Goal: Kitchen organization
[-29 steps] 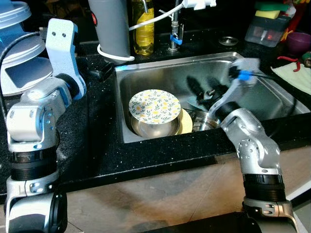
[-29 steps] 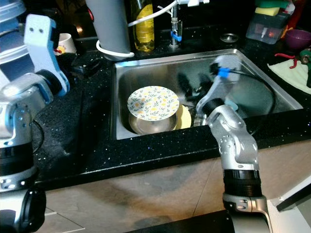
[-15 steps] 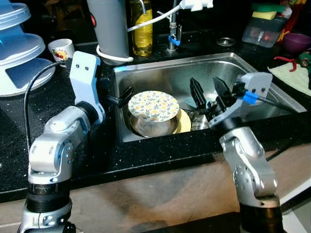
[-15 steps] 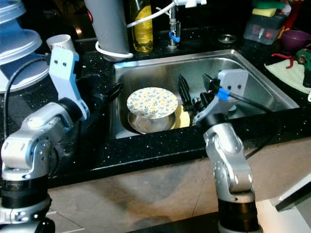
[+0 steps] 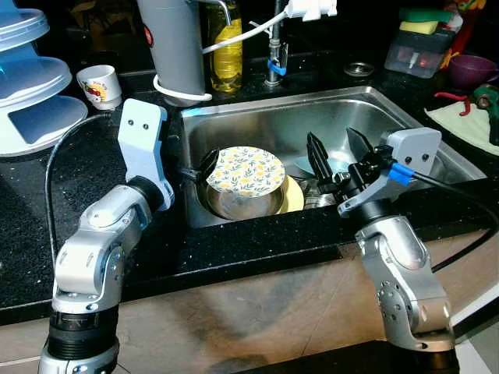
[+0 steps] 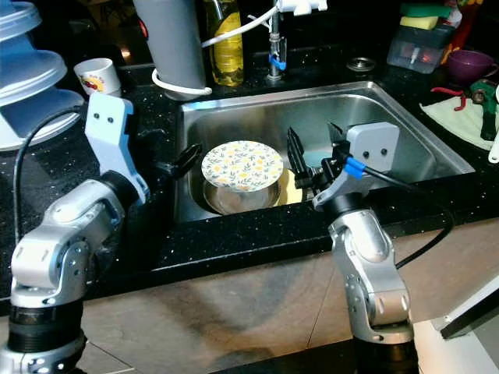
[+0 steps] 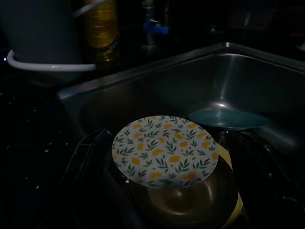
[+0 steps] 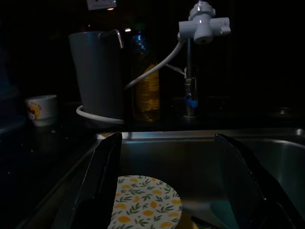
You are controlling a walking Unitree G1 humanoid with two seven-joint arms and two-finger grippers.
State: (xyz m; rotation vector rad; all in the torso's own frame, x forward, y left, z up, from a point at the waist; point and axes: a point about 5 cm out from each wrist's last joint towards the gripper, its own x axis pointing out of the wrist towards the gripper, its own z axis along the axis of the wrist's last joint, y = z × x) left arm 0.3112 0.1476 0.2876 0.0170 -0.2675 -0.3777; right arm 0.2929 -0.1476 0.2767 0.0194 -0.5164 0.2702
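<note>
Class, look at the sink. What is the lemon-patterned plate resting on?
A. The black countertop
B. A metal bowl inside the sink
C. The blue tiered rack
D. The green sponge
B: the lemon-patterned plate lies on top of a metal bowl inside the sink, with a yellow plate beside the bowl.

left tool (image 5: 204, 165) nearing plate (image 5: 245, 169)

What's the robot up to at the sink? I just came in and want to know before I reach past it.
Both arms are reaching into the steel sink. The left gripper is still short of the left edge of the lemon-patterned plate, which rests on a metal bowl. The right gripper hovers open over the dishes to the plate's right. Nothing is lifted yet.
</note>
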